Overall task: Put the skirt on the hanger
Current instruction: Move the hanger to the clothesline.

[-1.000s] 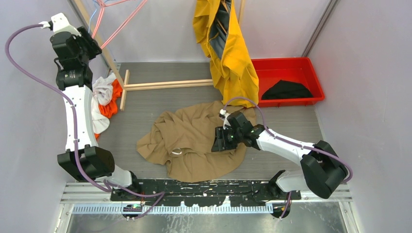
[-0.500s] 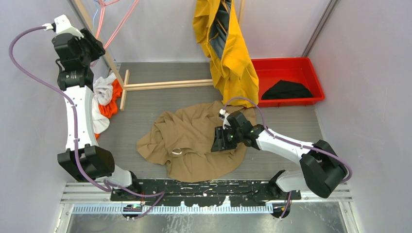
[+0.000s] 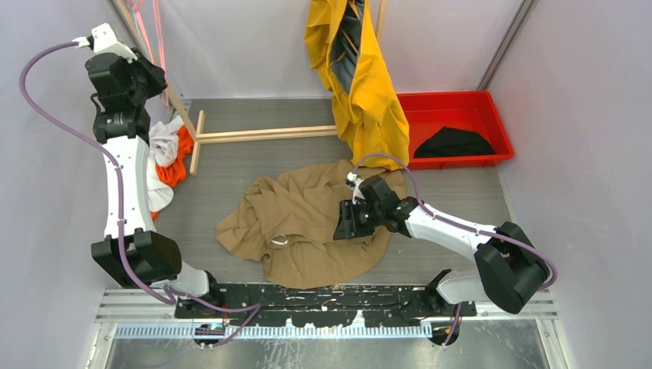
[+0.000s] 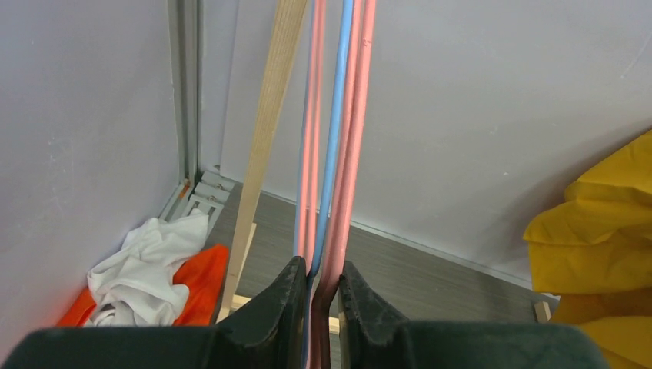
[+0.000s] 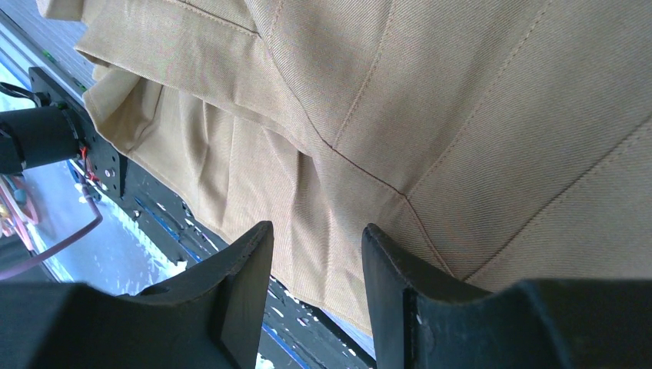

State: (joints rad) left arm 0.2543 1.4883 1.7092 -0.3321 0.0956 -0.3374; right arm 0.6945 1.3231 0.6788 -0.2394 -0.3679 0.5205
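A: Looking at the left gripper [image 4: 317, 288] first, what does it have?

B: Its jaws are pressed in on the hangers [image 4: 338, 154], a bunch of pink and blue bars hanging at the far left, just beside a slanting wooden pole [image 4: 269, 131]. The bars run up between the two fingers.

A: And the skirt?

B: The tan skirt [image 3: 300, 223] lies crumpled on the floor in the middle, well apart from the hangers and on none of them.

A: The right gripper?

B: The right gripper [image 5: 315, 234] is over the skirt's right part with its jaws spread. Fabric shows through the gap, but nothing is pinched. Whether the tips touch the cloth, I cannot tell.

A: What else is around?

B: A yellow garment [image 3: 361, 84] hangs at the far middle. A red bin [image 3: 450, 96] at the far right holds a black cloth [image 3: 454, 142]. White and orange clothes [image 3: 165, 154] are heaped at the left, near the pole's foot.
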